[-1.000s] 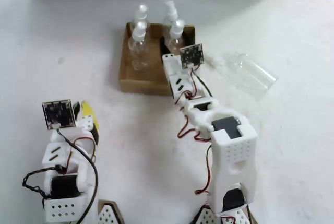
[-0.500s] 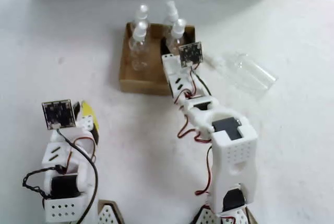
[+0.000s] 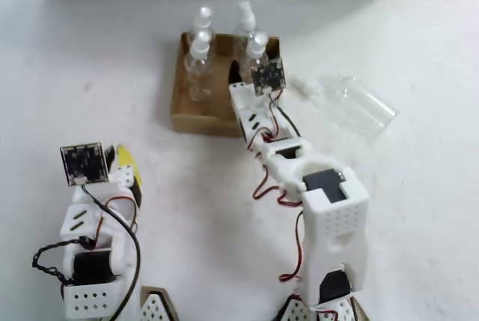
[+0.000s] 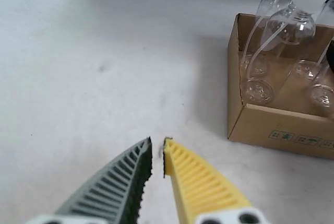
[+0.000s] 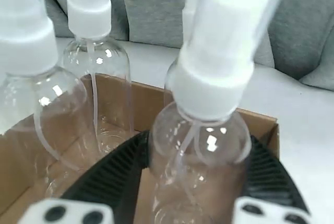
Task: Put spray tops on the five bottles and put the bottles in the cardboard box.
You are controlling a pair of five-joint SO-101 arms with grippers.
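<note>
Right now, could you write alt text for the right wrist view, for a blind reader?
The right pincer grips a clear bottle with a white spray top at the cardboard box. Other topped bottles stand beside it.

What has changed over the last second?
The right gripper, holding a bottle, edged slightly further over the box. The left gripper, the other bottles in the box and the lying bottle beside it stayed put.
</note>
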